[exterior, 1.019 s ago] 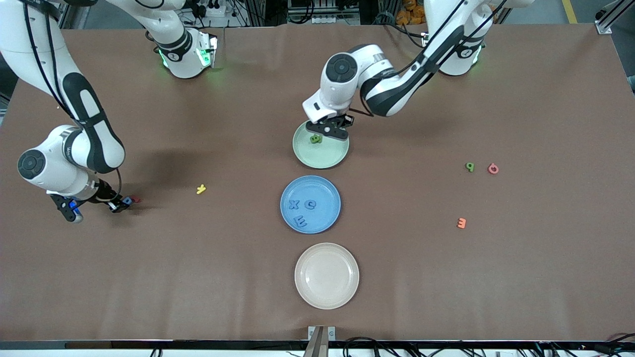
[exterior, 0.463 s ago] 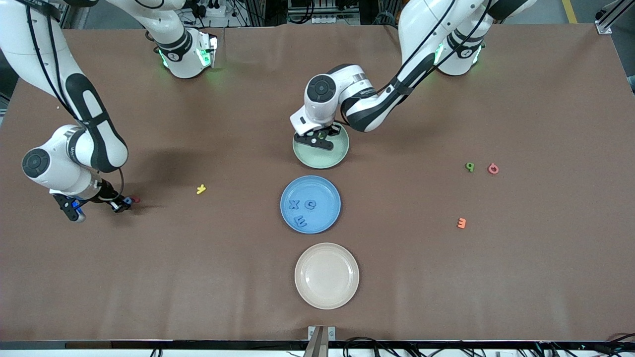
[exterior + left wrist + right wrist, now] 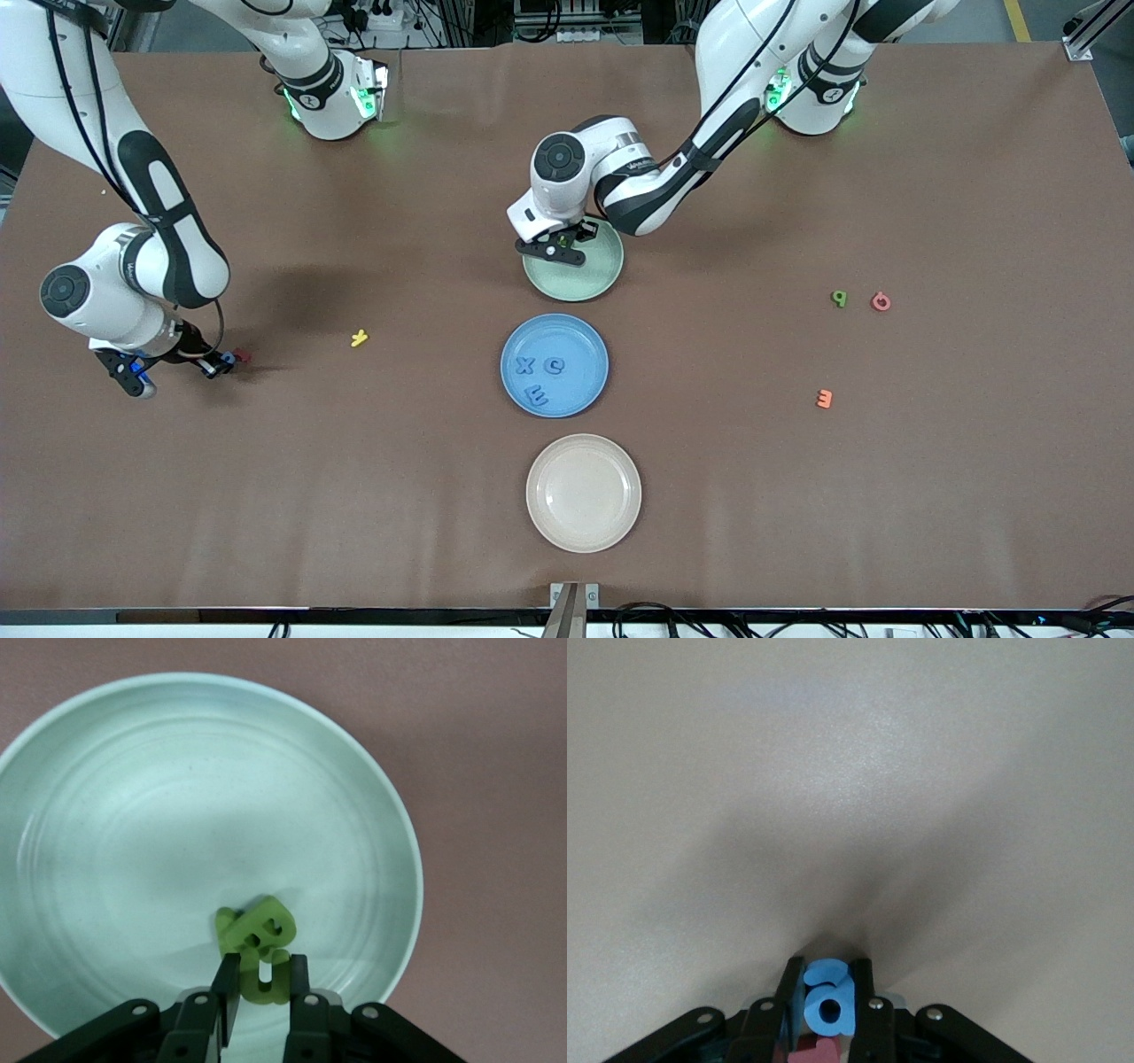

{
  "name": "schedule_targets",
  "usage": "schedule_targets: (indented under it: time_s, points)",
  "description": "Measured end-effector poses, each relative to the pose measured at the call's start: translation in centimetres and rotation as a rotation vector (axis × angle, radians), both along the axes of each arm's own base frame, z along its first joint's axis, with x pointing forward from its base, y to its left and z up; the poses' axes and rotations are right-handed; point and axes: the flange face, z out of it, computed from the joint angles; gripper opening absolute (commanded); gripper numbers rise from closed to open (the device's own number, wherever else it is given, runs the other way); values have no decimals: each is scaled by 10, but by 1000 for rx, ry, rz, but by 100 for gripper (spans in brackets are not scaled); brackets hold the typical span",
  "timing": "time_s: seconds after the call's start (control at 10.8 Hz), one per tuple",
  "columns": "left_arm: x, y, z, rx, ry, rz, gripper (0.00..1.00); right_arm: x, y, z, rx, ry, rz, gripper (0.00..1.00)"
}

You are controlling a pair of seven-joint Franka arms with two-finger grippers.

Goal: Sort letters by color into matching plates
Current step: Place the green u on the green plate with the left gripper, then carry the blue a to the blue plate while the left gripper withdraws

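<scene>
My left gripper [image 3: 562,245] is low over the pale green plate [image 3: 592,278], shut on a green U-shaped letter [image 3: 264,980] that is down at the plate's floor [image 3: 133,833]. A second green letter [image 3: 259,927] lies in the plate and touches it. My right gripper [image 3: 219,363] is low at the table near the right arm's end, shut on a blue letter "a" [image 3: 831,997]. The blue plate [image 3: 588,341] holds three blue letters [image 3: 541,377]. Another green letter [image 3: 839,298] lies on the table toward the left arm's end.
A red letter [image 3: 241,356] lies right by the right gripper; it also shows in the right wrist view [image 3: 818,1052]. A yellow letter [image 3: 359,338], a red letter [image 3: 881,301] and an orange letter [image 3: 824,399] lie loose. A cream plate [image 3: 620,523] sits nearest the front camera.
My left gripper has come down with the green letter into the green plate and shifted a little toward the right arm's end. The right gripper has barely moved.
</scene>
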Motion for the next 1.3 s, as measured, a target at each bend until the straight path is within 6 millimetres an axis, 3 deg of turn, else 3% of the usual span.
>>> schedule_targets:
  time_s: [0.28, 0.37, 0.46, 0.65, 0.74, 1.02, 1.3]
  points:
    - [8, 3, 0, 3, -8, 14, 0, 15, 12, 17, 1, -28, 203, 0]
    - [11, 4, -1, 4, -10, 18, 19, 27, 18, 36, 11, -27, 266, 0]
    - [12, 5, -1, 4, -11, 20, 99, 38, 24, 57, 23, -21, 319, 0]
    - [14, 3, 2, -2, -15, 23, 100, 55, 49, 88, 43, -30, 397, 0]
    - [17, 2, 6, -8, -20, 26, 100, 59, 71, 89, 52, -33, 434, 0]
    - [24, -3, 15, -25, -34, 39, 100, 70, 164, 97, 61, -53, 577, 0]
    - [42, 3, 29, -17, -50, 74, 100, 64, 266, 101, 65, -62, 730, 0]
